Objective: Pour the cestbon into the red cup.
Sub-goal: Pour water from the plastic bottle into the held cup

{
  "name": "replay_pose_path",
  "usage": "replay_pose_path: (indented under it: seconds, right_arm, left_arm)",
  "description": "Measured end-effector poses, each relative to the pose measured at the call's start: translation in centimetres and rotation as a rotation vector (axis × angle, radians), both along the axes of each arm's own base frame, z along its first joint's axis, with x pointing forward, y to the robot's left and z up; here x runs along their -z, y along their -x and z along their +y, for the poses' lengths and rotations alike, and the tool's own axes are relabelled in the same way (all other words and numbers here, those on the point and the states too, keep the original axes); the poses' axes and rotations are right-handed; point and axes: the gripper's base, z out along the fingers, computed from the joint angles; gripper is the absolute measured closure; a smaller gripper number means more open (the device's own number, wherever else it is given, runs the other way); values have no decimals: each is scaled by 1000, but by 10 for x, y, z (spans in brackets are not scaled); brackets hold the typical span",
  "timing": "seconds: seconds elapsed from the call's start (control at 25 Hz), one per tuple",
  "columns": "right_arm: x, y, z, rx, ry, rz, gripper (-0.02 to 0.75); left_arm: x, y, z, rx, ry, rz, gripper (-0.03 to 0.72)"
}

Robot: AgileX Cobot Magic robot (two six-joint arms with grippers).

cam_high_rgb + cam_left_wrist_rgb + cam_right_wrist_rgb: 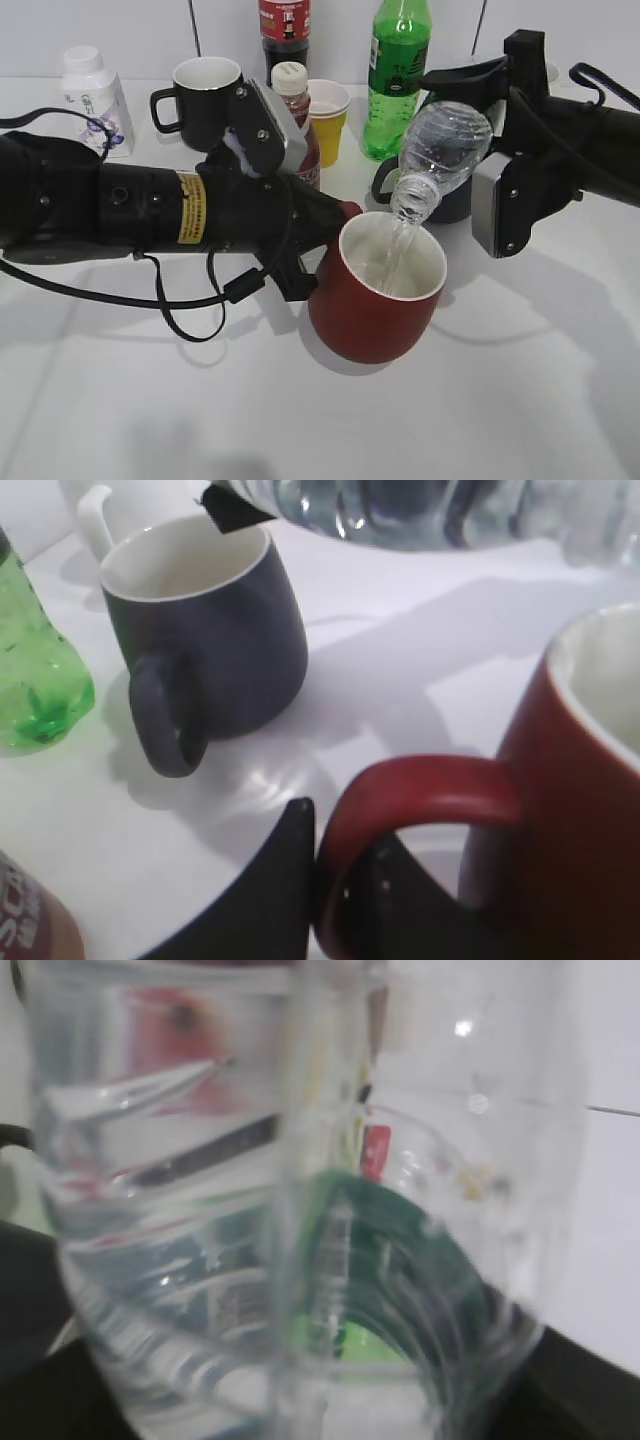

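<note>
The red cup (375,310) is held up over the white table at the middle, white inside, with water in it. My left gripper (325,245) is shut on the cup's handle (420,790), and its black jaws (335,880) pinch the handle. My right gripper (487,150) is shut on the cestbon (450,140), which is tilted mouth down over the cup. A stream of water runs from its mouth (408,208) into the cup. The clear ribbed cestbon with its dark green label fills the right wrist view (300,1210) and hides the jaws there. It also crosses the top of the left wrist view (420,510).
A dark blue-grey mug (200,630) stands just behind the red cup. At the back stand a black mug (205,95), a cream-capped tea bottle (295,110), a yellow paper cup (328,115), a green soda bottle (397,75), a dark cola bottle (284,30) and a white jar (95,95).
</note>
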Motion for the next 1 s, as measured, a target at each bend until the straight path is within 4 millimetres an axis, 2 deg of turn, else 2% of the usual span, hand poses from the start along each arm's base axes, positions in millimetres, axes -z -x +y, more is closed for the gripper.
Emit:
replay_pose_path:
  seconds: [1.0]
  right_arm:
    - [-3, 0, 0, -8, 3, -50, 269]
  left_arm:
    - [0, 0, 0, 1, -2, 0, 629]
